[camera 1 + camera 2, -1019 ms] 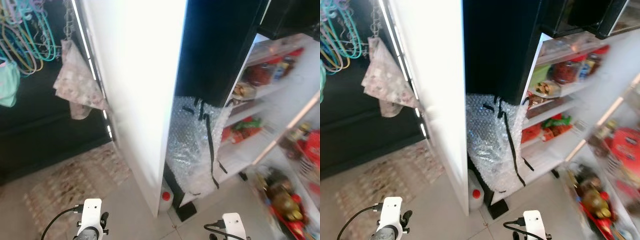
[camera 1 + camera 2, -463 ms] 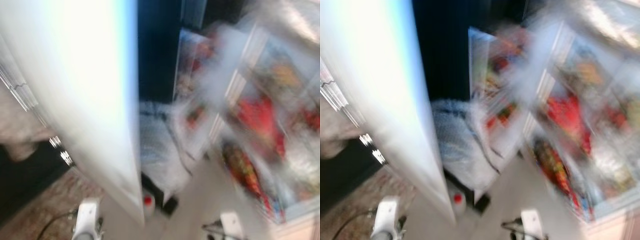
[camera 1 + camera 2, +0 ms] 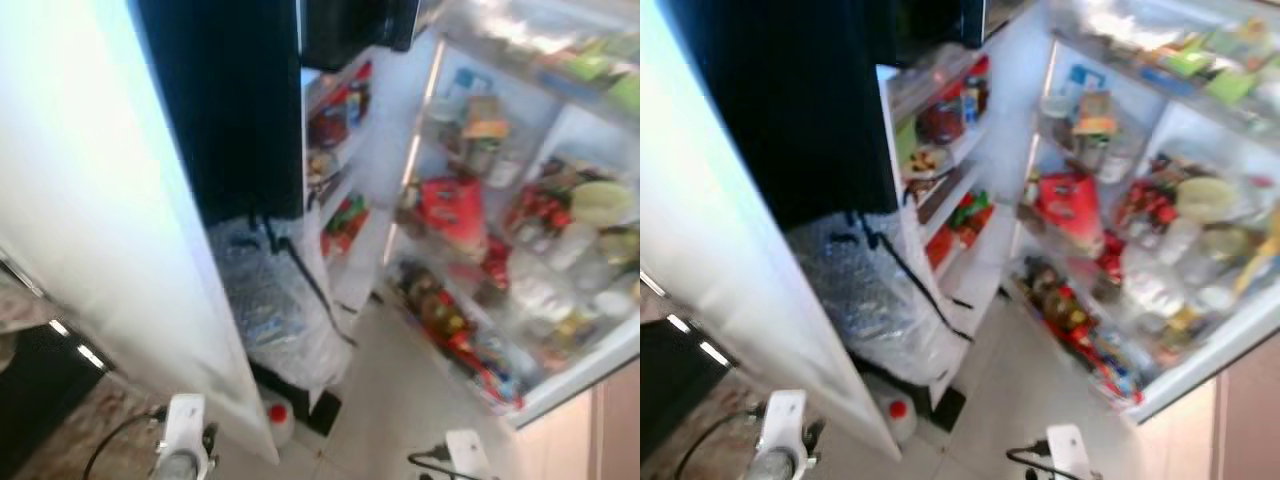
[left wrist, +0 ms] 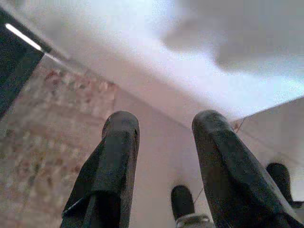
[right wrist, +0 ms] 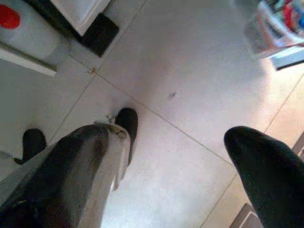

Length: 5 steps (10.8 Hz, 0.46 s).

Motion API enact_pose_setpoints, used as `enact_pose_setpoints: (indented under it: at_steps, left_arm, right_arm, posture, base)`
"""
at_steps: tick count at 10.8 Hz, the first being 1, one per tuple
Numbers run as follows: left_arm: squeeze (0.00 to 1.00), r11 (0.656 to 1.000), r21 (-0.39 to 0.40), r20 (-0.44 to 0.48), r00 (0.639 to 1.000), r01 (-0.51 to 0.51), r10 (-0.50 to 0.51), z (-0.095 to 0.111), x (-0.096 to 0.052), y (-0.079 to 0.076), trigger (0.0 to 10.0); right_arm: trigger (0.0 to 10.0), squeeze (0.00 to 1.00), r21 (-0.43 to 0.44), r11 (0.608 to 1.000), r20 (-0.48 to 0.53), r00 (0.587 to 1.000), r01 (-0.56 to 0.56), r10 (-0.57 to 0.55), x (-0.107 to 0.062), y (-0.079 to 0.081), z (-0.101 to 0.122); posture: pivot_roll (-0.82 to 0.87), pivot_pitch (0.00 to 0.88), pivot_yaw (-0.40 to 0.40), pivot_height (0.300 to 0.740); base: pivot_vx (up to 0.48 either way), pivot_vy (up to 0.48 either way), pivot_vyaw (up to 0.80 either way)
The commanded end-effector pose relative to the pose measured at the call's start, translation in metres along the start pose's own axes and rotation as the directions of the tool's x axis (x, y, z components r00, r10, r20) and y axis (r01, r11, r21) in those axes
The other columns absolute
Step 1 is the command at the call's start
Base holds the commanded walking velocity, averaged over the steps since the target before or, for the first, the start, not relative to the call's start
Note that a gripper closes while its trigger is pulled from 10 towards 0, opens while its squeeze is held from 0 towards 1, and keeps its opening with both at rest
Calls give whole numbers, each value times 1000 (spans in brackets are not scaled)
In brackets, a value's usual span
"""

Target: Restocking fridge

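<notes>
Swinging round to the right over the last second, the head camera has brought the open fridge (image 3: 470,200) from the picture's right edge to the middle, so the robot now faces its stocked shelves. Nothing in the scene itself seems to have moved — only the view. Leftmost stands a plain white door (image 3: 90,220), then a bubble-wrapped bundle (image 3: 270,300) on the floor against the cabinet, then the door shelves (image 3: 335,150) and the crowded main compartment. The left gripper (image 4: 161,156) hangs low over the floor tiles (image 5: 190,95), fingers parted and holding nothing; the right gripper (image 5: 175,175) likewise — wide apart, empty. With no item in hand, restocking looks barely begun; something to stock must first be fetched.
</notes>
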<state>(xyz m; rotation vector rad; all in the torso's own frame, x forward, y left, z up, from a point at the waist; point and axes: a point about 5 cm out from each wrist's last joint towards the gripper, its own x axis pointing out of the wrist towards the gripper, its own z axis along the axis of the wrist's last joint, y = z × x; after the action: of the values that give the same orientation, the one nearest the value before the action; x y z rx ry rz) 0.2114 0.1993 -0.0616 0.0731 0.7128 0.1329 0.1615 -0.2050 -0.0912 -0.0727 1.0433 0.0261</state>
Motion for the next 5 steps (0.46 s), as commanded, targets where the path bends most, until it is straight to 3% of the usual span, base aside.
enact_pose_setpoints:
  at_steps: [1,5]
  left_arm:
    - [0,1000,7,-48,999,-22,22,-14,-5,8,10000]
    - [0,997,-47,-95,994,-62,57,-24,-8,13,10000]
  right_arm:
    - [10000,0,-1,1000,7,1000,-10,10,0,3,0]
    - [10000,0,23,1000,1,1000,1,-2,0,2,-1]
  posture:
    - [-34,32,25,740]
    - [-38,22,21,740]
  base:
    - [0,0,0]
    - [0,0,0]
